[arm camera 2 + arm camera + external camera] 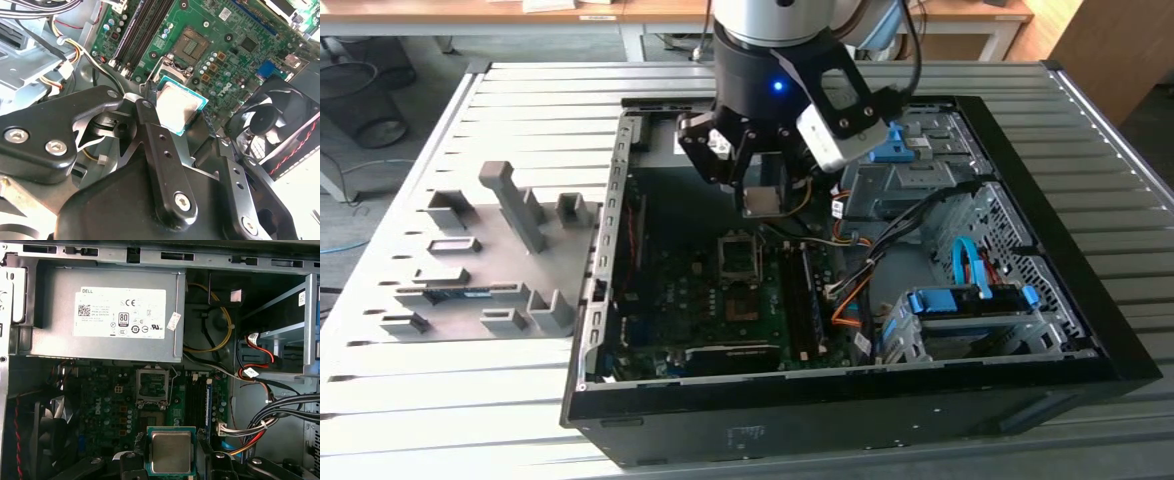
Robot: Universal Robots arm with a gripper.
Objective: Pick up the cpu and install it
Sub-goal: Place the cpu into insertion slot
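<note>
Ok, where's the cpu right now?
In the first wrist view the cpu is held in the tool, over the motherboard, not yet at the socket.

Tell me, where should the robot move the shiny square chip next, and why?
Probably a small slide toward the open socket, stopping once the chip is over it. The end effector grips the cpu by its edges above the motherboard, and in the first wrist view the empty socket appears apart from the chip, not lined up beneath it.
</note>
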